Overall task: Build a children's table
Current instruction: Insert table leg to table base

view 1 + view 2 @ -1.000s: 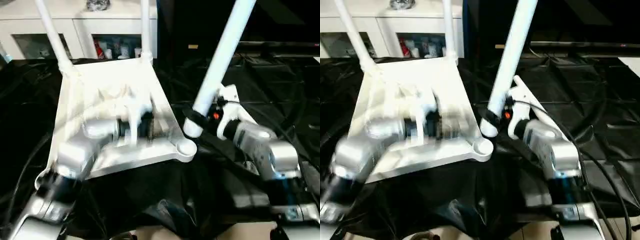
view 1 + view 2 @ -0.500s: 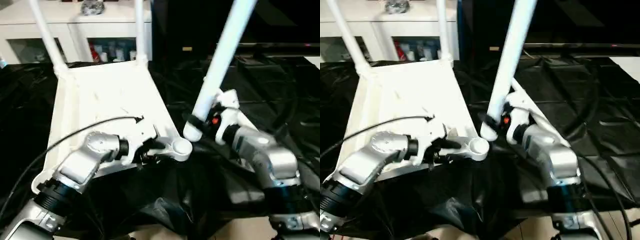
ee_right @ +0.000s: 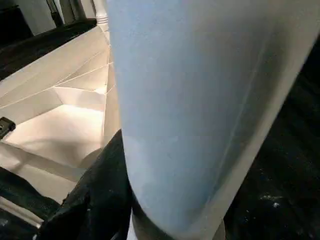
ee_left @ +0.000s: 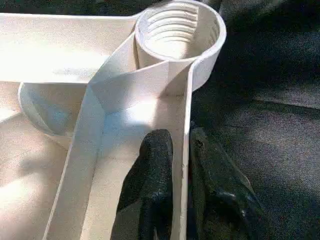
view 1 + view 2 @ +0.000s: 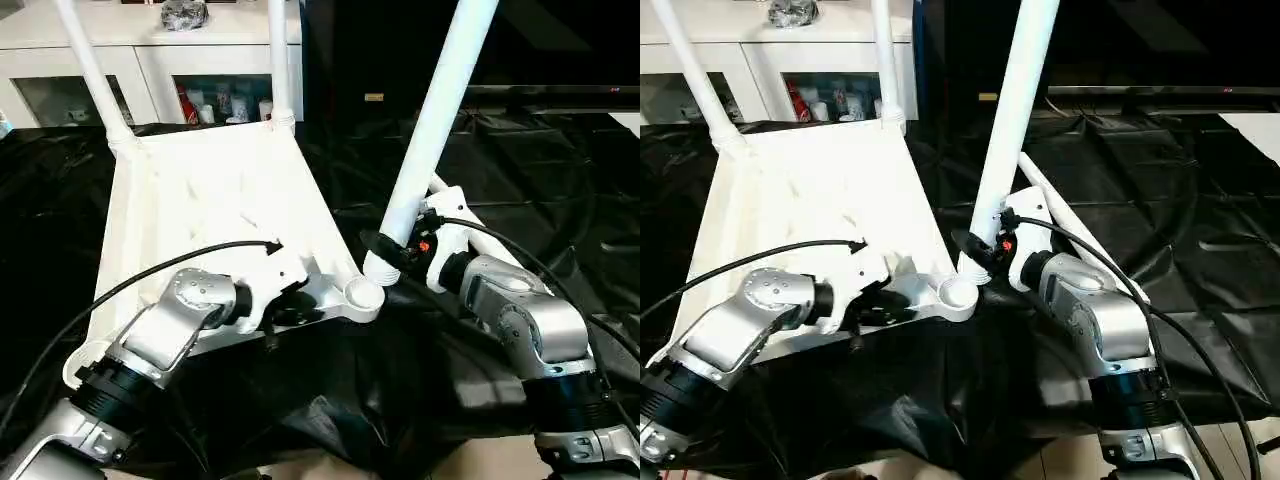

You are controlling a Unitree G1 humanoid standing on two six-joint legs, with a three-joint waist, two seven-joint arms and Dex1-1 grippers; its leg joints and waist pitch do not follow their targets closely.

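Observation:
The white table top (image 5: 210, 190) lies underside up on the black sheet, with two white legs (image 5: 90, 70) (image 5: 280, 60) standing in its far corner sockets. My left gripper (image 5: 290, 310) is at the near rim, beside the empty near-right socket (image 5: 362, 295). In the left wrist view its black fingers (image 4: 157, 150) pinch the thin rim wall just short of that socket (image 4: 177, 30). My right gripper (image 5: 392, 250) is shut on a third leg (image 5: 440, 110), which leans steeply. The leg's lower end (image 5: 380, 268) hangs just right of the empty socket.
A white glass-door cabinet (image 5: 170, 60) stands behind the table top. A wrinkled black sheet (image 5: 560, 180) covers the work surface. A long white tube-like piece (image 5: 1070, 225) lies on the sheet under my right forearm. A black cable (image 5: 150, 275) loops over the table top.
My left gripper swung from over the middle of the table top to the near rim by the socket and closed on the wall. The held leg's end sank slightly toward the socket.

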